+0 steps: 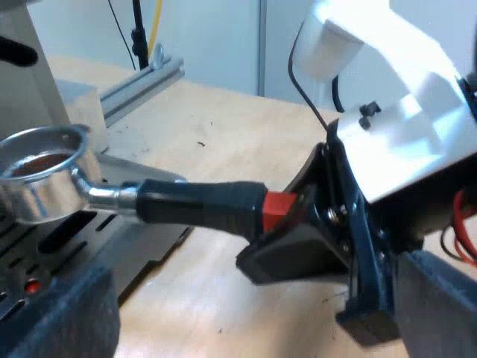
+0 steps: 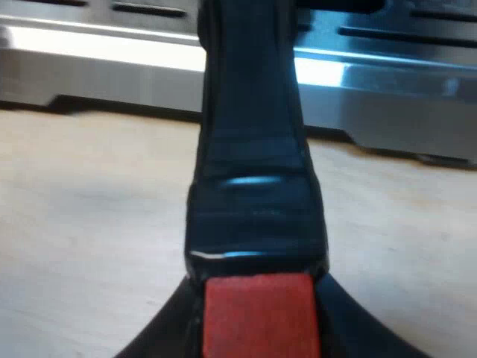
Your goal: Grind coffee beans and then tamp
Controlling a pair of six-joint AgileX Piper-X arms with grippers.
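The metal holder (image 1: 45, 190) hangs level over the espresso machine's drip tray (image 1: 67, 250), and brown ground coffee (image 1: 33, 162) lies in its basket. Its dark handle (image 1: 201, 205) ends in red (image 1: 277, 210). My right gripper (image 1: 302, 224) is shut on that red end, with the white arm rising behind it. In the right wrist view the handle (image 2: 253, 186) runs straight away toward the machine's metal base (image 2: 112, 71), and the red end (image 2: 257, 317) sits between my right gripper's (image 2: 257, 332) fingers. My left gripper (image 1: 253, 317) is open, its fingers (image 1: 63, 313) wide apart with nothing between them.
A wooden table (image 1: 223, 134) lies under everything. An aluminium rail (image 1: 141, 82) and a black stand pole (image 1: 139, 33) stand beyond the machine. The machine's steel body (image 1: 26, 89) rises by the holder's basket.
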